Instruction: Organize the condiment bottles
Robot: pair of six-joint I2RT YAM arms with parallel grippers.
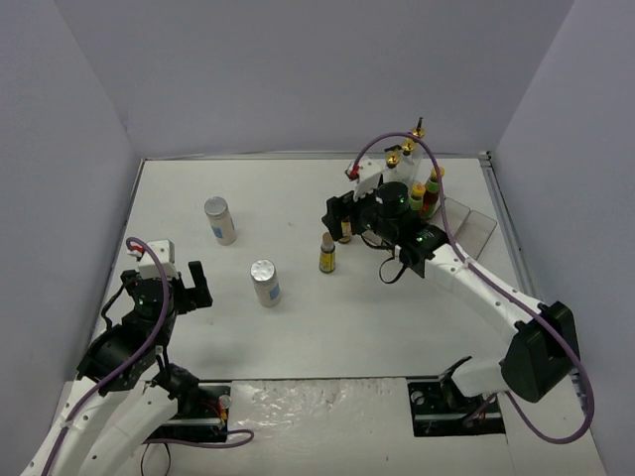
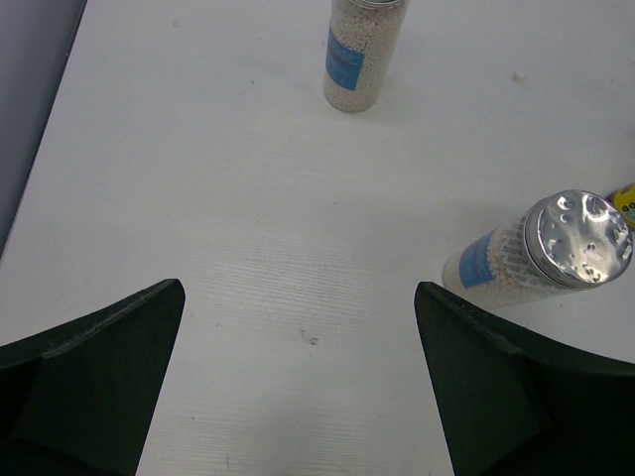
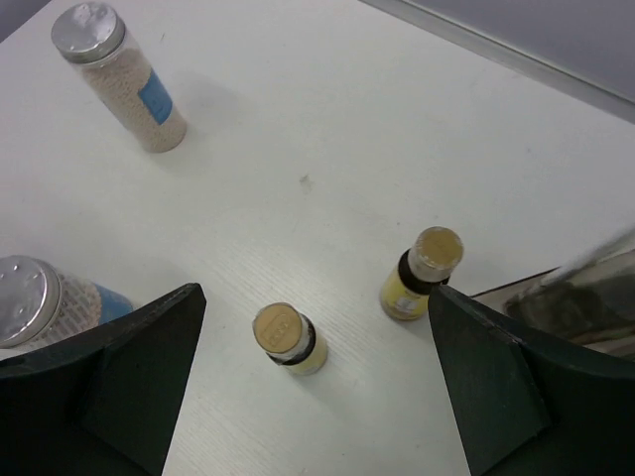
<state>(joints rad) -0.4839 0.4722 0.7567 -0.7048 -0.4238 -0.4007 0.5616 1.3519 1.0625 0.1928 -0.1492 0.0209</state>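
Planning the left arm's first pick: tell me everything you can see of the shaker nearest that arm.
The nearer shaker is a clear cylinder packed with pale grains, with a blue label on its side and a shiny silver lid dotted with dimples. It stands upright on the white table, lid on, touching nothing else, ahead and right of the open left gripper.

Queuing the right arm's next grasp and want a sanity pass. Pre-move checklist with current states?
1. right pincer open, empty: ok.
2. small yellow-labelled bottles upright, apart from each other: ok.
3. silver-lidded shakers upright on the table: ok.
4. left pincer open, empty: ok.
5. Free compartment in the clear rack for the small bottles: cannot tell.
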